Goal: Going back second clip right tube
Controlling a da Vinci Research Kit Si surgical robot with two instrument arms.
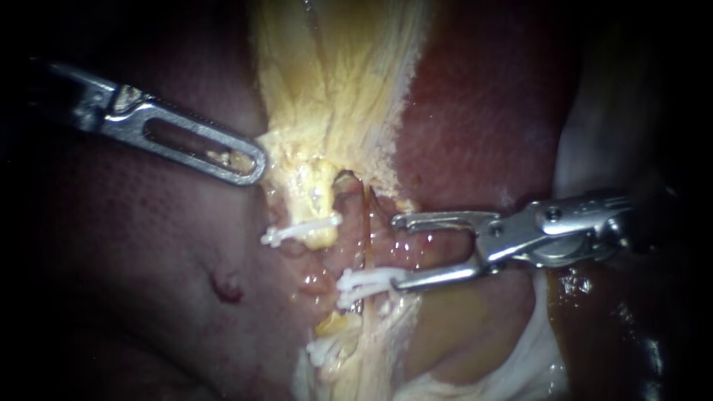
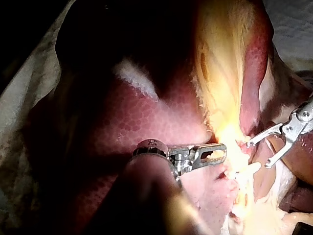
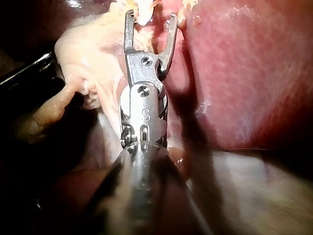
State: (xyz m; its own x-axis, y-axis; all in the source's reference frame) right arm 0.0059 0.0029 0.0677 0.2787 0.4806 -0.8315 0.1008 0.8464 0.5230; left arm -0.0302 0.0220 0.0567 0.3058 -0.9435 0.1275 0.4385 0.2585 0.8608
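While the right instrument (image 1: 396, 251) stands with its jaws wide apart and empty, the lower jaw's tip lies against the white clip (image 1: 362, 283) on the right tube (image 1: 366, 230), below the gallbladder (image 1: 334, 89). Hazard, principal: a withdrawal that swings or lifts could hook this clip, loosening it or tearing the thin tube. Hazard, secondary: the upper jaw's tip, close beside the tube, may snag wet tissue. Left instrument (image 1: 251, 162): at the gallbladder's edge; any tug there would shift the tube.
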